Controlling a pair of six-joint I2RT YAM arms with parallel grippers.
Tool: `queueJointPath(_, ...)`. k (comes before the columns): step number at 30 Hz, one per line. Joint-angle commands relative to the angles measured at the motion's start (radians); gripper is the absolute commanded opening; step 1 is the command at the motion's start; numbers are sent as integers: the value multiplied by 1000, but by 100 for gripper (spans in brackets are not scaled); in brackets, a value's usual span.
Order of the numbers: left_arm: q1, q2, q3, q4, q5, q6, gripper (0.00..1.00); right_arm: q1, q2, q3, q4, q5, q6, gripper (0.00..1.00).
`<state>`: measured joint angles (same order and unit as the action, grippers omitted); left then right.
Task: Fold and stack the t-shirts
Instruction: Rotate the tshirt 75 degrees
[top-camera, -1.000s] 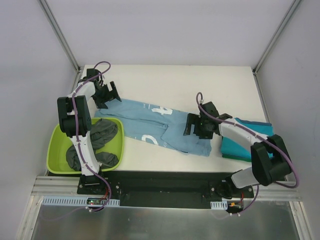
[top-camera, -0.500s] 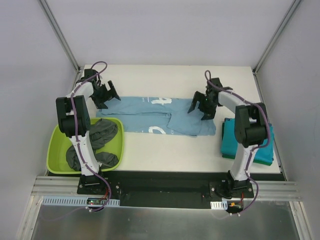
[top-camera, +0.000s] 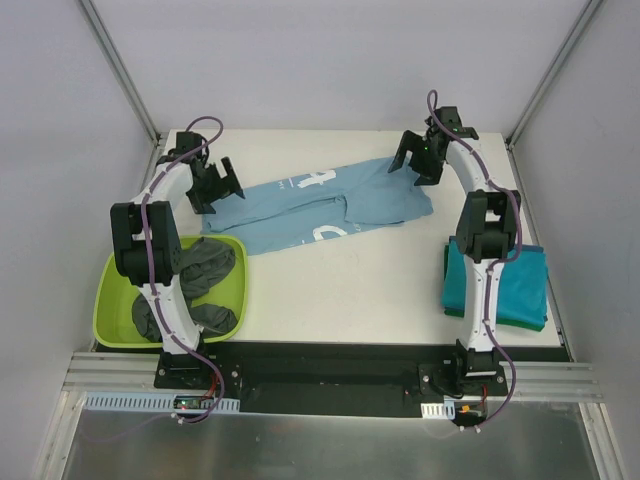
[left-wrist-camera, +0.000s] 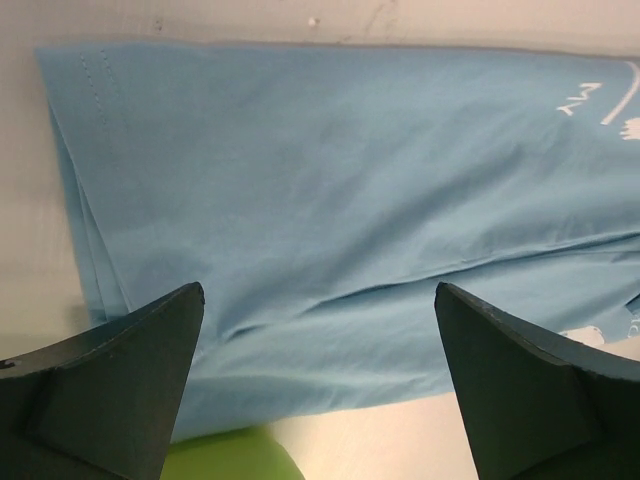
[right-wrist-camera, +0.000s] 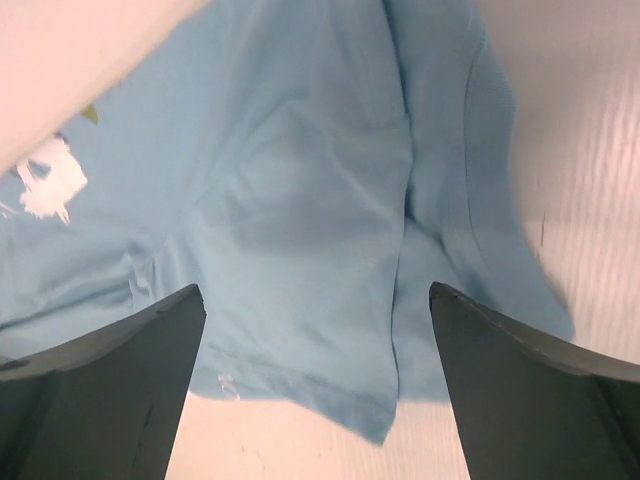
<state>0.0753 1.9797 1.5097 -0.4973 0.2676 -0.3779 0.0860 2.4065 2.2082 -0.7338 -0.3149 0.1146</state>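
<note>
- Currently, the light blue t-shirt (top-camera: 320, 205) lies stretched out across the far half of the table (top-camera: 350, 290), running from the far right toward the left.
- Left gripper (top-camera: 220, 188): fingers spread wide over the shirt's left end, pinching nothing.
- Right gripper (top-camera: 418, 162): fingers spread wide over the shirt's far right end, pinching nothing.
- Print: white marks (top-camera: 318, 181) on the shirt; one resembles a "4", another a "C". The small script in the left wrist view is illegible.
- Teal t-shirt (top-camera: 510, 290): folded, at the near right of the table.
- Dark grey t-shirts (top-camera: 205, 270): bunched in the lime-green tub (top-camera: 110, 300), near left.
</note>
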Motion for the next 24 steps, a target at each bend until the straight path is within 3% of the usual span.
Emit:
queueJointPath(1, -104, -133, 58, -58, -174, 31, 99, 56, -246, -137, -9, 91, -62, 96)
queueJointPath(3, -156, -150, 64, -66, -192, 39, 99, 98, -299, -220, -15, 97, -72, 96)
queueJointPath(7, -230, -147, 34, -72, -84, 39, 99, 205, -348, -362, 7, 45, -72, 96)
queueJointPath(10, -288, -150, 9, -75, -140, 37, 99, 268, -327, -386, 5, 10, -66, 96)
queueJointPath(12, -304, -137, -6, -76, -85, 40, 99, 287, -294, -393, 16, -4, -29, 96)
queueJointPath(24, -472, 7, -86, -61, 15, -6, 99, 190, -116, -338, 8, -79, 10, 96)
